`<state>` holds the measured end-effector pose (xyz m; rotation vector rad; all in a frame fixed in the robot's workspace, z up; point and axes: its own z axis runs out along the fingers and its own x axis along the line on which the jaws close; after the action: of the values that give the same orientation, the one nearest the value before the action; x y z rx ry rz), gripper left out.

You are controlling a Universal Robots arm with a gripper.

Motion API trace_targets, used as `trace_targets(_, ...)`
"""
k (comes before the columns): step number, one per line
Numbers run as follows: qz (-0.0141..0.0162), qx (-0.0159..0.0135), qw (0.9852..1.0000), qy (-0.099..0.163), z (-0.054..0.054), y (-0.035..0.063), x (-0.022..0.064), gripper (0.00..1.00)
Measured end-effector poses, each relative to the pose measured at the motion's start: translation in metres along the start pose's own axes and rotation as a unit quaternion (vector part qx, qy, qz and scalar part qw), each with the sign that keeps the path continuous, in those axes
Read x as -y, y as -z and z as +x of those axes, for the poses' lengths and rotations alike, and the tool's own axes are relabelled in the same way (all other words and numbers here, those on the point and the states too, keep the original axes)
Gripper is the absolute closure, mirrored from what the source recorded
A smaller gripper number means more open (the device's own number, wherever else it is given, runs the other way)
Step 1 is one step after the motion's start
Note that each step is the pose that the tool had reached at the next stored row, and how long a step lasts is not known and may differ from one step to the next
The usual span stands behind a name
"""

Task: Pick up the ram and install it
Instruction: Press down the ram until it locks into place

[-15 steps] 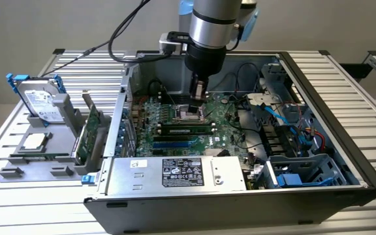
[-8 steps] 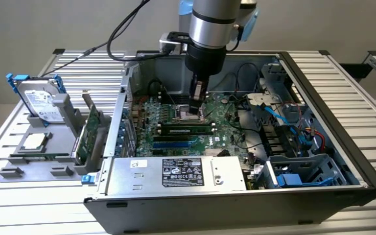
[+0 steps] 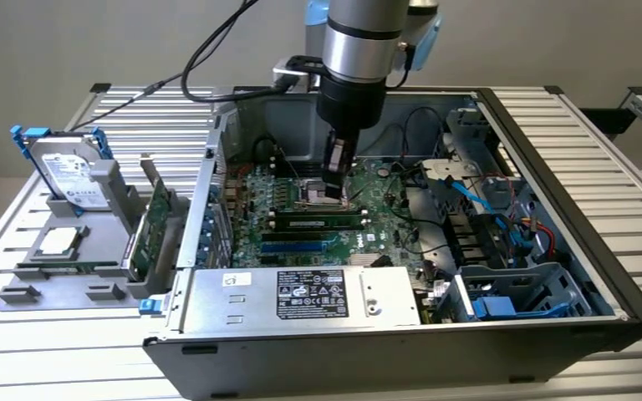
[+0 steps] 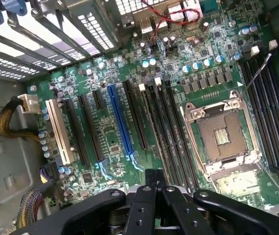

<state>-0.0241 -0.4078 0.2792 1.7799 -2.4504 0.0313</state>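
Green ram (image 3: pixel 318 222) lies seated in a black slot of the motherboard (image 3: pixel 388 219), at six o'clock from the end effector (image 3: pixel 333 199), which hangs closed and empty above the silver processor socket (image 4: pixel 222 134).

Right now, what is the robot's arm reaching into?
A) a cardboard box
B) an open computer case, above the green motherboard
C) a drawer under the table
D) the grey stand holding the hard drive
B: in the exterior view the arm comes down inside the open computer case, its gripper just above the green motherboard.
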Motion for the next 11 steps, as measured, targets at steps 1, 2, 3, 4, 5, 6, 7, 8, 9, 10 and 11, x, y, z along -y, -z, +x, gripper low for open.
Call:
trace_targets(1, -0.0002, -0.0001, 1.0000, -0.007, 0.0000, -0.0003, 0.0000, 0.89)
trace_targets(2, -0.0009, 0.0001, 0.9999, -0.015, 0.0000, -0.0006, 0.0000, 0.89)
trace_targets(3, -0.0018, 0.0004, 0.9997, -0.023, 0.0000, -0.0009, 0.0000, 0.89)
trace_targets(4, -0.0026, 0.0008, 0.9995, -0.031, -0.0001, -0.0013, 0.0000, 0.89)
trace_targets(5, -0.0036, 0.0013, 0.9992, -0.040, -0.0001, -0.0017, 0.0000, 0.89)
trace_targets(6, -0.0044, 0.0017, 0.9988, -0.049, -0.0001, -0.0020, 0.0000, 0.89)
trace_targets(7, -0.0054, 0.0021, 0.9983, -0.057, -0.0002, -0.0022, 0.0000, 0.89)
trace_targets(8, -0.0064, 0.0026, 0.9977, -0.067, -0.0002, -0.0026, 0.0001, 0.89)
trace_targets(9, -0.0073, 0.0030, 0.9971, -0.076, -0.0003, -0.0029, 0.0001, 0.89)
trace_targets(10, -0.0082, 0.0035, 0.9964, -0.084, -0.0003, -0.0033, 0.0001, 0.89)
trace_targets(11, -0.0091, 0.0039, 0.9956, -0.093, -0.0003, -0.0036, 0.0001, 0.89)
